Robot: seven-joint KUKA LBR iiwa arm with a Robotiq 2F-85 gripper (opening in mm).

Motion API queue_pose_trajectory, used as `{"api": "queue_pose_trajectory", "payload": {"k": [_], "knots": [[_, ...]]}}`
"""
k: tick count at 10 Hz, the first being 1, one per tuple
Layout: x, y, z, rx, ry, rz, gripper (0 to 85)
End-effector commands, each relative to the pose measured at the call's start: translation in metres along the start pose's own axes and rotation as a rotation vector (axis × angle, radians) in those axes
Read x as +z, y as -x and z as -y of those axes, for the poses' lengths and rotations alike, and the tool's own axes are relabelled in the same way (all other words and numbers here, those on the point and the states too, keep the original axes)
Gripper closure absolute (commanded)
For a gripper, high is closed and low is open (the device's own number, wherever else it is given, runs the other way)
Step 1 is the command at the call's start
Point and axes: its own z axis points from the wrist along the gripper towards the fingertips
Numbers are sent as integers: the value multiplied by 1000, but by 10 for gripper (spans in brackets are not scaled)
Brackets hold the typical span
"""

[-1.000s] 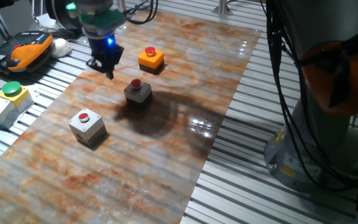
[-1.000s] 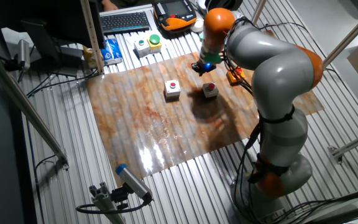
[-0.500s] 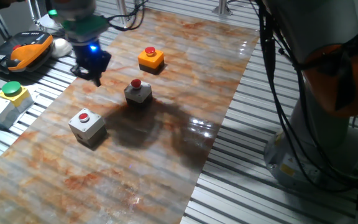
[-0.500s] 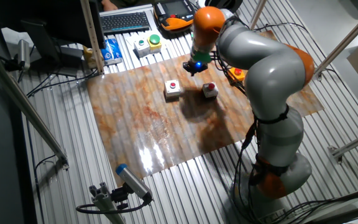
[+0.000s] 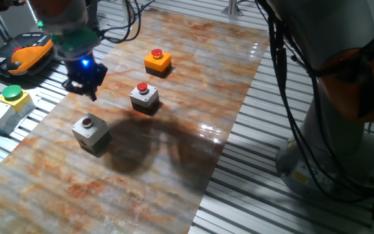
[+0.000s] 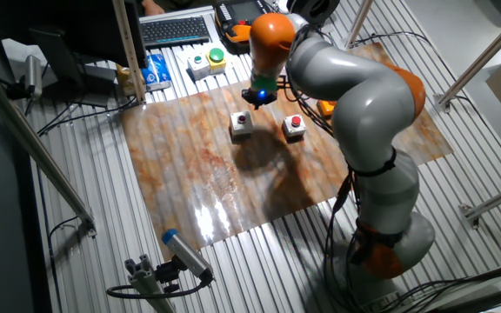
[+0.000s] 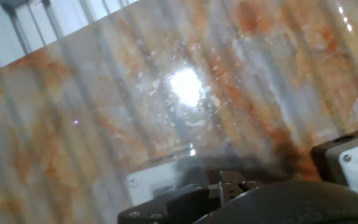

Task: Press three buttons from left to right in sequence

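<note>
- One fixed view: the black two-finger gripper (image 5: 85, 88) with a blue light hangs above the marbled orange-and-white mat (image 5: 174, 156), just behind the nearest grey-white box with a round red button (image 5: 90, 132). The middle grey-white red-button box (image 5: 144, 97) and the flat orange red-button box (image 5: 157, 61) line up beyond it, apart from one another. Off the mat on the slatted metal table (image 5: 258, 188) stand a grey box with a yellow top and green button (image 5: 5, 105) and an orange-black handheld pendant (image 5: 21, 53).
- The other fixed view: the grey-and-orange arm (image 6: 355, 96) arches over the mat and hides most of the orange box. A keyboard (image 6: 174, 29) lies behind.
- Hand view: blurred; one white box corner (image 7: 353, 163) shows at right. The fingertips are shut together, and nothing shows in their grasp.
</note>
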Motion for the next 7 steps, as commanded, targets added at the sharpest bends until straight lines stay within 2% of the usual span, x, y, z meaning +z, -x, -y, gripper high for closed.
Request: {"api": "queue_pose_trajectory", "payload": {"k": [1, 2, 5, 7], "knots": [[2, -2, -2, 1, -2, 5, 850], [6, -6, -5, 6, -10, 14, 850], [11, -18, -10, 9, -10, 26, 850], [13, -22, -13, 12, -8, 31, 850]]}}
